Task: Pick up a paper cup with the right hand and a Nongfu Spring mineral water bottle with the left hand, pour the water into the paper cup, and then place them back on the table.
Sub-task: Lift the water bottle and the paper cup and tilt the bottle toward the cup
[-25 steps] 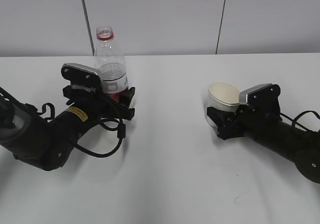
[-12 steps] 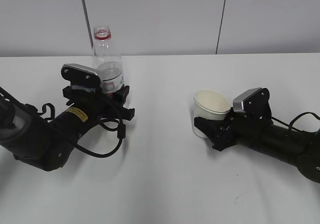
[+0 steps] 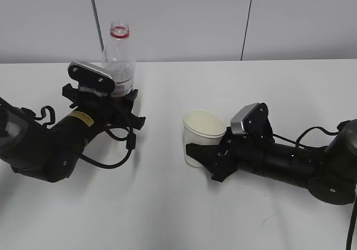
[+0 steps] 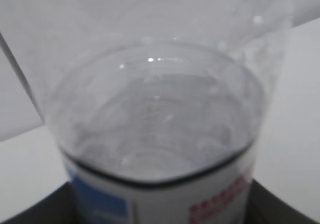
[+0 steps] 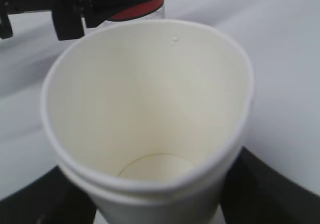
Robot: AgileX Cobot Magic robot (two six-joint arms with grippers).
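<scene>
The clear Nongfu Spring mineral water bottle (image 3: pixel 119 65), capless with a red neck ring, stands upright in my left gripper (image 3: pixel 114 97), which is shut on its labelled middle. In the left wrist view the bottle (image 4: pixel 160 184) fills the frame, the water (image 4: pixel 155 114) sits above the label, and dark fingers of the left gripper (image 4: pixel 160 215) show at both bottom corners. The off-white paper cup (image 3: pixel 201 133) is upright and empty, held low by my right gripper (image 3: pixel 204 153) near the middle of the table (image 3: pixel 167 216). From the right wrist, the cup (image 5: pixel 150 109) sits between the right gripper (image 5: pixel 155 206) fingers.
A grey panelled wall (image 3: pixel 178 15) runs along the table's far edge. Black cables loop beside the left arm (image 3: pixel 120 155) and trail behind the right arm (image 3: pixel 312 133). A small dark scuff (image 3: pixel 268 219) marks the tabletop at the front right.
My left gripper closed on the bottle and raised it slightly. My right gripper carried the cup leftward toward the middle of the table.
</scene>
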